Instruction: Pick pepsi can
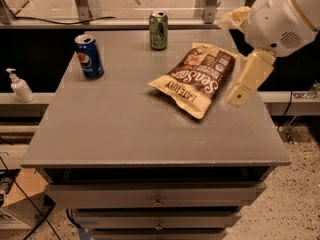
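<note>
The pepsi can is a small blue can with a round red-white-blue logo and a silver top. It stands upright near the far left corner of the grey table. My gripper hangs at the right side of the view, over the table's right edge, below the white arm housing. It is far to the right of the pepsi can, with a chip bag between them. It holds nothing that I can see.
A green can stands at the far middle edge. A brown and yellow chip bag lies right of centre. A white soap dispenser stands on a lower ledge to the left. Drawers sit below the tabletop.
</note>
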You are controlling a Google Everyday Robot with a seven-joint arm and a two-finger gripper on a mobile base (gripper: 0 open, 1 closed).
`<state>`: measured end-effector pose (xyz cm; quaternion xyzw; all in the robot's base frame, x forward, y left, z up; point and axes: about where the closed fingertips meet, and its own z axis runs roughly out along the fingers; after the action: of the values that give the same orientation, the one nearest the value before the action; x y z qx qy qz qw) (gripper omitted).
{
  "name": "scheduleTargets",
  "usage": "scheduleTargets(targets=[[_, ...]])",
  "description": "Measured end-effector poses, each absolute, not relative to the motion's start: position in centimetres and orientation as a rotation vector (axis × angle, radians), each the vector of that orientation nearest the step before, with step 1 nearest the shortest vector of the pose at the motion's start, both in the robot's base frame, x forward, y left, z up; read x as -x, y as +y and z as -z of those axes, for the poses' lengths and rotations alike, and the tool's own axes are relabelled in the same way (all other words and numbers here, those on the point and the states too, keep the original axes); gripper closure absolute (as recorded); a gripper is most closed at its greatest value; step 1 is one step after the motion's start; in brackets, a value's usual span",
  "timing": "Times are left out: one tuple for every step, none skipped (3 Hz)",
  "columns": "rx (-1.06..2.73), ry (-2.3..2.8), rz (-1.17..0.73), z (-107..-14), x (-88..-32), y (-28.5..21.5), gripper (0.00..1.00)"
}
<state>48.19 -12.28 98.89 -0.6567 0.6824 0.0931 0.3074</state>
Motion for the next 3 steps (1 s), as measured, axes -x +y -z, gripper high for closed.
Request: scheduleTargets(targets=[[1.704,1.753,-0.336,-99.9,-47.8,-10.3,0.00],[1.620,1.752,-0.386,-98.4,-48.2,-11.0,0.00],[1.532,1.717,-0.396,-98.0,-51.3,-11.0,0.00]])
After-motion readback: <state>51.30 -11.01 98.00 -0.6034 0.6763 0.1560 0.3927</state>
